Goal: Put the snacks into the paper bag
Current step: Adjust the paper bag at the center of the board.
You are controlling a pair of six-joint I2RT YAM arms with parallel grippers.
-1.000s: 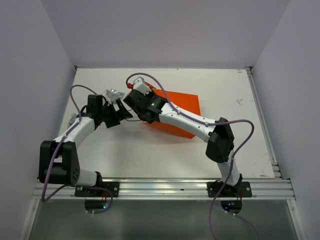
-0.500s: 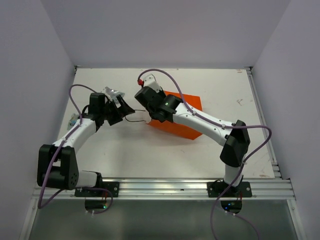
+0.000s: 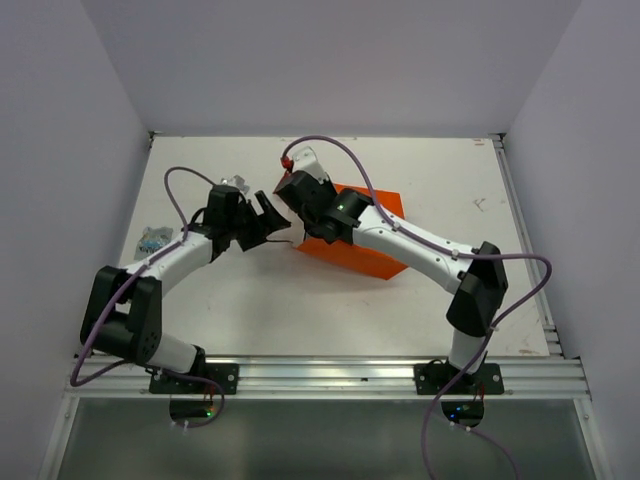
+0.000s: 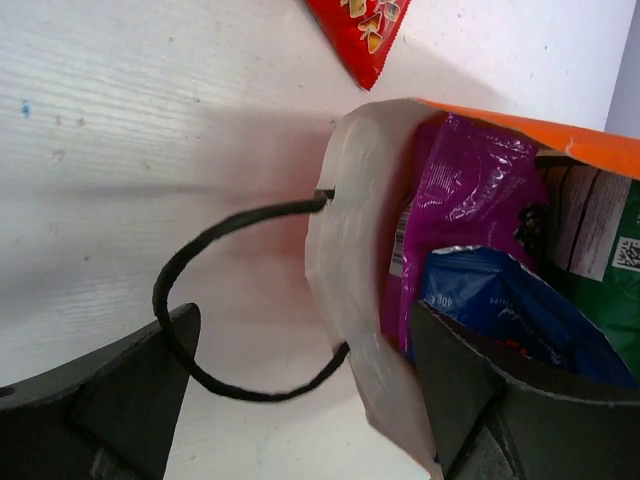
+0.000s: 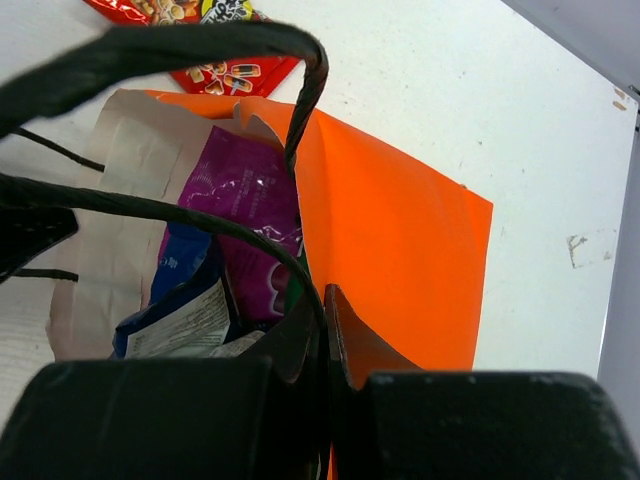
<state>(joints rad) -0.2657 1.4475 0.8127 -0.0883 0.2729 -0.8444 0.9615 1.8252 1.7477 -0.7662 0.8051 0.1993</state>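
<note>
Silver-grey packet (image 3: 153, 240) lies by the table's left edge, not yet bagged. Your left gripper (image 4: 305, 330) is spread wide astride the paper bag's (image 4: 560, 145) pale lip and a cord handle (image 4: 200, 300). The magenta packet (image 4: 460, 200), blue packet (image 4: 510, 310) and green-and-white packet (image 4: 595, 250) sit inside. The red packet (image 4: 360, 30) lies outside, towards the far edge, so I judge two remain. Your right gripper (image 5: 325, 320) pinches the bag's orange rim beside the second cord handle (image 5: 130, 204). The barcode and print are unreadable.
</note>
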